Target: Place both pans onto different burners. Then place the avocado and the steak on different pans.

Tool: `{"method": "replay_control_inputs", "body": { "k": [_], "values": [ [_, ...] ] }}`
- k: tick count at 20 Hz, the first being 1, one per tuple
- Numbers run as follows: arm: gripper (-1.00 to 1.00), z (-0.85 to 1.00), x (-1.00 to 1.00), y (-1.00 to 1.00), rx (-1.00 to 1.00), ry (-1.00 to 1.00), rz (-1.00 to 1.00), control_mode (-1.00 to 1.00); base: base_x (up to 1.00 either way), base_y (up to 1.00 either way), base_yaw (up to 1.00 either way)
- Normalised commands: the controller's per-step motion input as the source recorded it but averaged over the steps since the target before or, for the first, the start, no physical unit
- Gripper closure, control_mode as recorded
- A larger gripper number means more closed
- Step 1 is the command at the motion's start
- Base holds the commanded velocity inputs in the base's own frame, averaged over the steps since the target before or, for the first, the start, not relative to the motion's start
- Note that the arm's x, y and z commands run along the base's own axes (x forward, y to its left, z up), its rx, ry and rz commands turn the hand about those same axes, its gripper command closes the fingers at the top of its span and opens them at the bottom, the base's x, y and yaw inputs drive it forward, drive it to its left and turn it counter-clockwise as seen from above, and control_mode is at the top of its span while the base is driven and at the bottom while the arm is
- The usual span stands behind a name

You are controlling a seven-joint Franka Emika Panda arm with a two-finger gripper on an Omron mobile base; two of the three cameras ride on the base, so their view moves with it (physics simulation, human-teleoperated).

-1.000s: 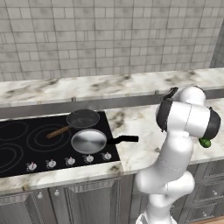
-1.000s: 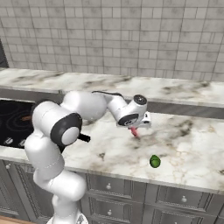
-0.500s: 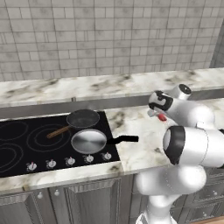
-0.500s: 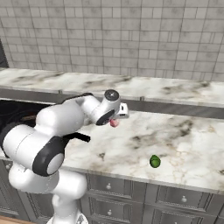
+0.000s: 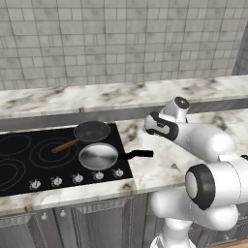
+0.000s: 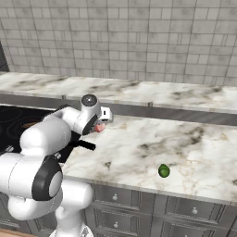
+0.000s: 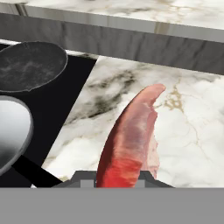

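My gripper point(image 6: 100, 124) is shut on the steak point(image 7: 130, 141), a pinkish-red slab that hangs edge-on above the marble counter just right of the cooktop point(image 5: 29, 162). In the right base view the steak point(image 6: 98, 129) shows as a pink bit under the hand. The dark pan point(image 5: 92, 131) with the wooden handle and the silver pan point(image 5: 98, 156) with the black handle sit side by side on the cooktop's right part, left of my gripper point(image 5: 148, 125). Both pans, dark point(image 7: 33, 65) and silver point(image 7: 11, 133), look empty. The avocado point(image 6: 164, 171) lies near the counter's front edge, far right of the hand.
The silver pan's black handle point(image 5: 139, 154) sticks out over the counter toward my arm. Burner rings point(image 5: 48, 155) mark the glass further left, and silver knobs point(image 5: 77, 178) line the cooktop's front. A raised ledge and tiled wall run along the back.
My arm has swung left from the right part of the counter toward the cooktop, carrying the steak. The avocado and both pans have stayed put.
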Motion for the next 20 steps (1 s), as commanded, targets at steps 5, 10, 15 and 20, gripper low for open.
{"method": "replay_control_inputs", "body": {
  "k": [5,10,15,20],
  "values": [
    [1.0,0.0,-0.25,0.66,0.0,0.0,0.0,-1.0,0.0,0.0,0.0],
    [1.0,0.0,-0.21,0.56,0.02,0.0,0.0,-1.0,0.0,0.0,0.0],
    [1.0,0.0,-0.16,0.54,0.05,0.0,0.0,-1.0,0.0,0.0,0.0],
    [1.0,0.0,-0.15,0.57,0.06,0.0,0.0,-1.0,0.0,0.0,0.0]
  ]
}}
